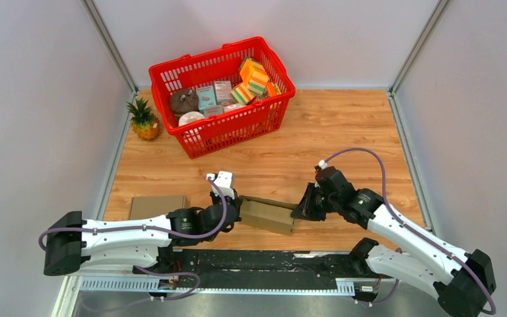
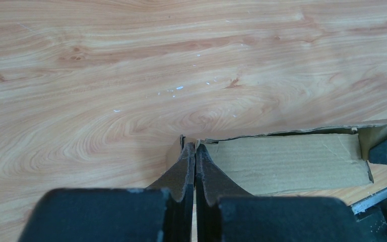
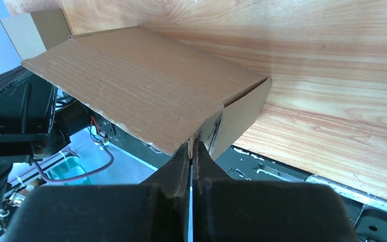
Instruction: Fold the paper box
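From above, the paper box lies at the near edge of the table, between the arms. Wrist views alone show left gripper and right gripper closed tight, tips touching opposite box ends.

Lying at the near middle of the table: paper box, meeting left gripper at its left end and right gripper at its right end. Lying well left of it: cardboard piece. Standing far behind, leftward: shopping basket, holding sponges. Standing just left of basket: pineapple.
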`<state>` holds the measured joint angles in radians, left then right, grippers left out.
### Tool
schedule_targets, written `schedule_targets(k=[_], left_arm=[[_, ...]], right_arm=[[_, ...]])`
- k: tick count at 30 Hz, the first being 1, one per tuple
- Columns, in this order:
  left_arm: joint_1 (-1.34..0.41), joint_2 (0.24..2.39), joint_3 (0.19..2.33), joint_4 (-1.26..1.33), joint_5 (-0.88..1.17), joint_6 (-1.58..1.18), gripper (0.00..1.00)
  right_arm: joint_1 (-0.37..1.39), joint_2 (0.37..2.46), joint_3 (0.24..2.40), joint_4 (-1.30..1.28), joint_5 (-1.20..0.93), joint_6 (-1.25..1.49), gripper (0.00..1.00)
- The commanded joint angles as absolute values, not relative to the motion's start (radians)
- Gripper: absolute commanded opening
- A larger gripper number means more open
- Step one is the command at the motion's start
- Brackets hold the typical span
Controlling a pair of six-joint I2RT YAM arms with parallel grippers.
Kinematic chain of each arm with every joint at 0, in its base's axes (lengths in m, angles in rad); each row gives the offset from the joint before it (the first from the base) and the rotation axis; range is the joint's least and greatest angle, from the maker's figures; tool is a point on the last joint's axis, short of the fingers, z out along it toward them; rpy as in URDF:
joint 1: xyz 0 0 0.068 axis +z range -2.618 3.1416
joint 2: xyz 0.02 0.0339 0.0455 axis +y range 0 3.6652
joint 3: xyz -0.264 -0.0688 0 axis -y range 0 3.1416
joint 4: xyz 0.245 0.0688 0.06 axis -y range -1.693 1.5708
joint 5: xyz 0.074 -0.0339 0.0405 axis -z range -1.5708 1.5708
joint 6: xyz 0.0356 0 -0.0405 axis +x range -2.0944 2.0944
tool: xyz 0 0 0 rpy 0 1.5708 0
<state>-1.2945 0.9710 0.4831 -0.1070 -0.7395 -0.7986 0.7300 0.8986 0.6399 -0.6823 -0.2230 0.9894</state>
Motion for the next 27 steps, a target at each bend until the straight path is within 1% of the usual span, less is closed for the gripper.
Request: schedule_targets(k=[1,6,8,14,19,23,24,26,27], left_arm=[[-1.308,0.986,0.451,-0.17,-0.676,-0.813,0.0],[-1.308,0.966,0.44,-0.176,-0.678,-0.819,0.0],[-1.308,0.963,0.437,-0.175,-0.68,-0.824,0.0],[-1.308,0.963,0.437,-0.181,-0.678,-0.824,0.0],[-1.308,0.963,0.436,-0.181,-0.676,-0.827,0.0],[-1.308,0.963,0.433,-0.179,-0.67,-0.831,0.0],[-1.308,0.965,0.433,-0.178,-0.67,-0.833,0.0],[-1.308,0.963,0.431,-0.181,-0.67,-0.833,0.0],[-1.308,0.963,0.433,-0.183,-0.67,-0.833,0.0]], right_arm=[[0.779,0.897,0.597,-0.632,-0.157,0.95,0.0],[0.782,0.841,0.652,-0.754,-0.071,0.844,0.0],[0.782,0.838,0.664,-0.779,-0.067,0.824,0.0],[0.782,0.833,0.615,-0.756,-0.129,0.776,0.0],[0.782,0.844,0.643,-0.788,-0.112,0.72,0.0],[0.788,0.853,0.627,-0.752,-0.132,0.719,0.0],[0.79,0.854,0.612,-0.73,-0.141,0.719,0.01],[0.788,0.856,0.603,-0.718,-0.166,0.727,0.13],[0.788,0.848,0.615,-0.718,-0.173,0.726,0.23]])
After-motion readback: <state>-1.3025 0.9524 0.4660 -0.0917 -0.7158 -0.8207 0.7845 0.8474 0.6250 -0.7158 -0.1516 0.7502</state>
